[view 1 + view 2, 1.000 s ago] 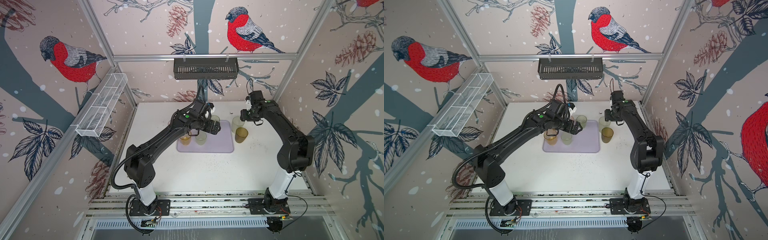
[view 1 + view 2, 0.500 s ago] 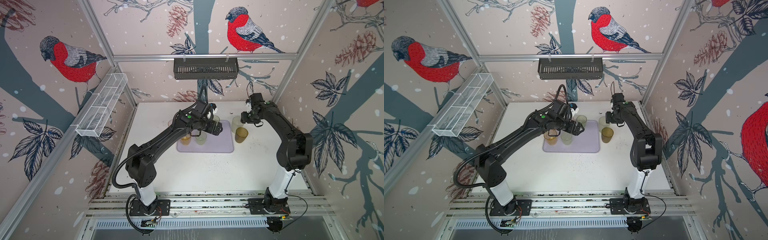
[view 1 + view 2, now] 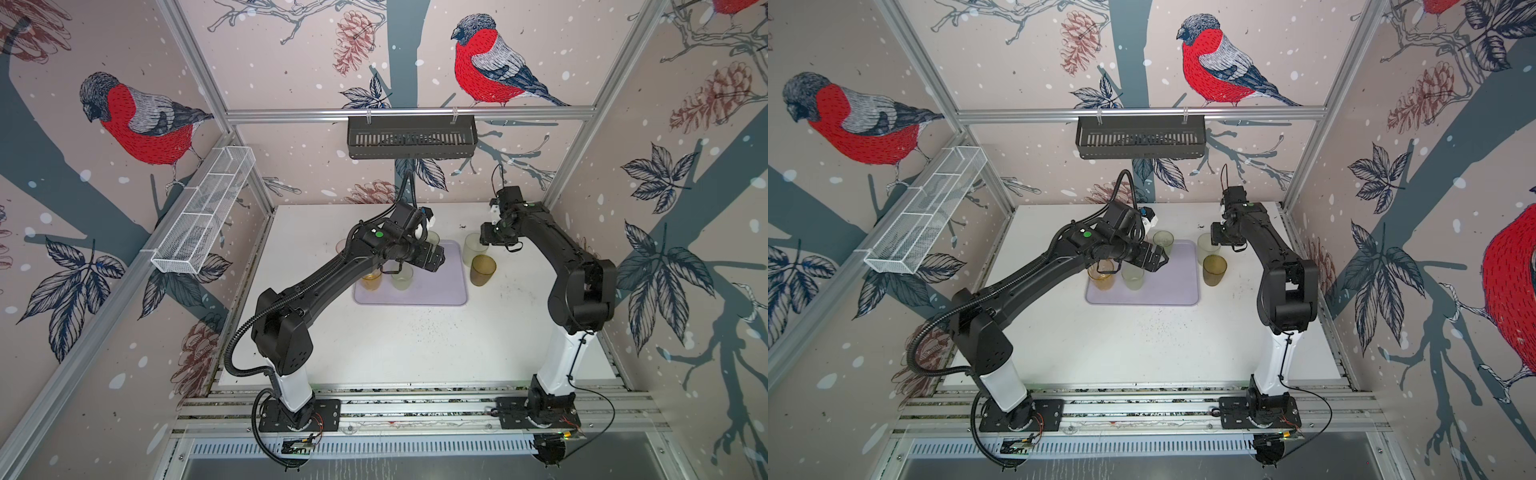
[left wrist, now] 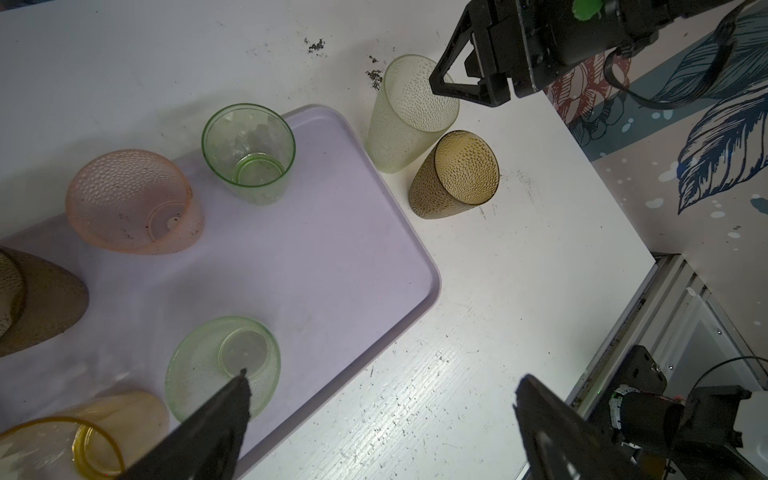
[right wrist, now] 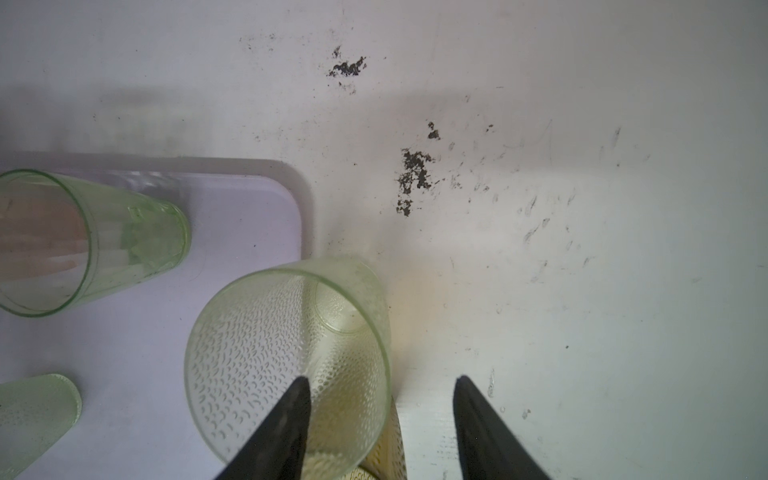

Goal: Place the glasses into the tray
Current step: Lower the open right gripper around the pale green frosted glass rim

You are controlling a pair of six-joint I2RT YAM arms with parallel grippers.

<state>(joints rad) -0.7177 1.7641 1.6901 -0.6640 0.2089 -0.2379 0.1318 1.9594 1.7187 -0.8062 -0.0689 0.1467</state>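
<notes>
The lilac tray (image 3: 432, 291) (image 3: 1167, 291) (image 4: 291, 257) lies mid-table. On it stand a bright green glass (image 4: 248, 153), a pink glass (image 4: 133, 201), a brown glass (image 4: 37, 299), a pale green glass (image 4: 222, 365) and an amber glass (image 4: 79, 440). Just off its right edge stand a tall pale green glass (image 3: 473, 249) (image 5: 286, 365) and a tall amber glass (image 3: 483, 270) (image 4: 455, 174). My right gripper (image 5: 381, 380) (image 3: 484, 241) is open and straddles the tall pale glass's rim, one finger inside, one outside. My left gripper (image 4: 383, 376) (image 3: 436, 259) hangs wide open over the tray's edge, holding nothing.
A black slotted basket (image 3: 411, 137) hangs on the back rail. A white wire mesh basket (image 3: 203, 212) hangs on the left wall. Dark crumbs (image 5: 411, 174) lie on the white table behind the tall glasses. The left arm lies across the tray's left half.
My right gripper has shifted left and down onto the tall pale green glass's rim, its jaws narrowing a little. The left gripper has barely moved.
</notes>
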